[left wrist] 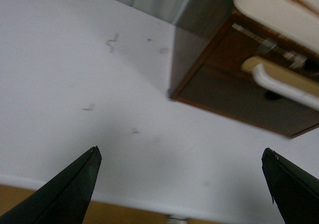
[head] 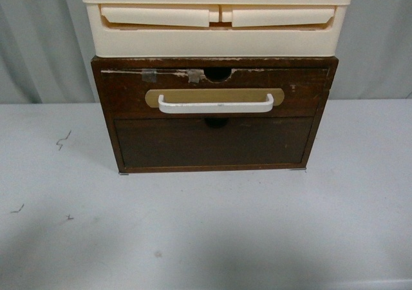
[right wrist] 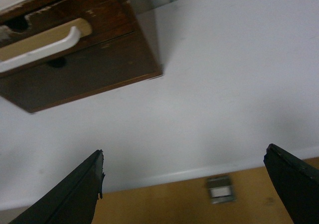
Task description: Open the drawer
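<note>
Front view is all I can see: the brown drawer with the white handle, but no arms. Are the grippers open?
Observer: The left gripper is open, fingers wide apart over the white table.
Operator: And the right one?
Observer: The right gripper is open too, with nothing between its fingers.
Operator: Is either one at the handle?
Observer: No. In both wrist views the handle of the drawer sits well ahead of the fingertips, untouched.
</note>
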Robot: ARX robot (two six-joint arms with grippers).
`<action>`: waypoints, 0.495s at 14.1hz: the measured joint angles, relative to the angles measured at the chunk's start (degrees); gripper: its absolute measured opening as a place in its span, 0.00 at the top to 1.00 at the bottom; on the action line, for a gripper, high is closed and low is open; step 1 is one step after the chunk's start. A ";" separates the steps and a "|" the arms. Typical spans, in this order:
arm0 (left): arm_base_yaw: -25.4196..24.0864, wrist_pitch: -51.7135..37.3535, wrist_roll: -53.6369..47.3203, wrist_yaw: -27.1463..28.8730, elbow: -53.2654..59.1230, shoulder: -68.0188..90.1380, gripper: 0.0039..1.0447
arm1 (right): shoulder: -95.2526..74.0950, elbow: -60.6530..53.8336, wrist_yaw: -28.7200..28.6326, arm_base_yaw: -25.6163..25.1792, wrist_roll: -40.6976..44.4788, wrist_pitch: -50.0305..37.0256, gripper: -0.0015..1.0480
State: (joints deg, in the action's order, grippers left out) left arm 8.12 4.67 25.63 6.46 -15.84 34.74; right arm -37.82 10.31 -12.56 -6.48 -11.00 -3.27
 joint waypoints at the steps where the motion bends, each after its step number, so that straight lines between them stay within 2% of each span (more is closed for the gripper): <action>1: 0.98 -8.87 8.96 -5.33 -1.79 9.25 0.06 | -10.69 1.14 -6.08 0.28 -5.84 -8.70 0.06; 3: 5.18 -24.52 22.14 -13.97 -4.50 26.12 0.06 | -28.00 4.13 -11.67 3.58 -15.82 -24.39 0.06; 5: 8.68 -41.09 32.65 -19.04 -10.60 44.92 0.06 | -47.84 10.69 -14.80 8.52 -27.91 -44.41 0.06; 7: 10.34 -50.27 38.97 -22.21 -17.38 58.18 0.06 | -62.16 17.14 -14.19 12.79 -34.75 -54.10 0.06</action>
State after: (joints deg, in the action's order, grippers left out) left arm 18.46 -45.60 64.60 -15.75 -33.21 92.92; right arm -99.98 27.44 -26.74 6.31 -45.76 -57.36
